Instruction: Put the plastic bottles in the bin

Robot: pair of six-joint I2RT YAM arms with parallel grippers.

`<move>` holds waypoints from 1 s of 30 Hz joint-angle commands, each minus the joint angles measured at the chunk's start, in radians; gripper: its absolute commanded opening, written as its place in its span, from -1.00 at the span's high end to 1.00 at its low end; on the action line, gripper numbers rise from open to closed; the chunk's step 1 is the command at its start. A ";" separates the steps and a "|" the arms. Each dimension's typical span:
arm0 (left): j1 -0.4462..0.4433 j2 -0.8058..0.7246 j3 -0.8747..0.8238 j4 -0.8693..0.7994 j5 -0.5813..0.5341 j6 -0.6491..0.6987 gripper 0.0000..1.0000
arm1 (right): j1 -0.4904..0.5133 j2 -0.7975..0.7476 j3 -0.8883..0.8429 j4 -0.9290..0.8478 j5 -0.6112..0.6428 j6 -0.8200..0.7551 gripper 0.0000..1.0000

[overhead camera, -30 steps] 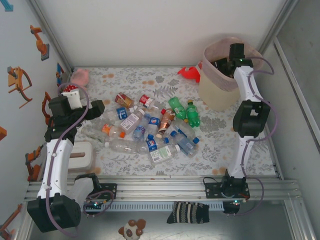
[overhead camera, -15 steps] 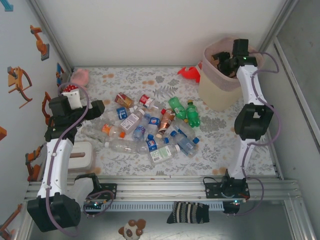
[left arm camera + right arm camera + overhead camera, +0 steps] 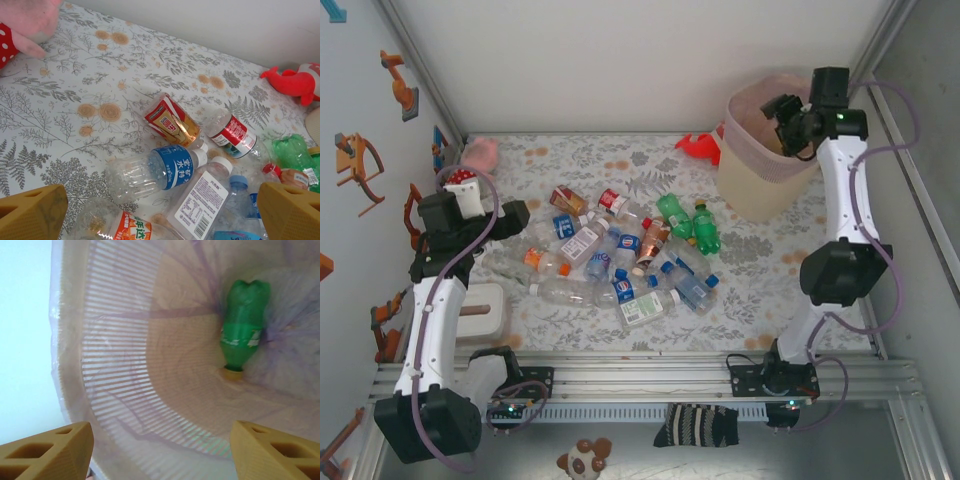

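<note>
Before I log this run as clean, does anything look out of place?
Yes: a red toy lies beside the bin and a pink plush toy sits in the far-left corner; neither is a bottle.

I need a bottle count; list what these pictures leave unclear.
- Top external: pink-lined cream plastic bin, floor hidden by its rim and the right gripper.
- Top external: heaped clear plastic bottles overlap, hiding lower ones.
- Left wrist: clear orange-labelled plastic bottle cut by the bottom edge.
</note>
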 commanded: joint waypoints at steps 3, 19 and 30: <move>0.009 0.008 -0.001 -0.009 0.008 0.005 -0.94 | -0.054 -0.044 -0.025 -0.091 0.077 -0.130 -0.43; 0.009 0.011 0.002 -0.018 -0.002 0.000 -0.94 | -0.125 -0.033 0.079 -0.216 0.273 -0.371 -0.42; 0.006 0.118 0.081 -0.168 -0.109 -0.111 -0.98 | -0.122 -0.162 0.048 -0.133 -0.020 -0.339 -0.32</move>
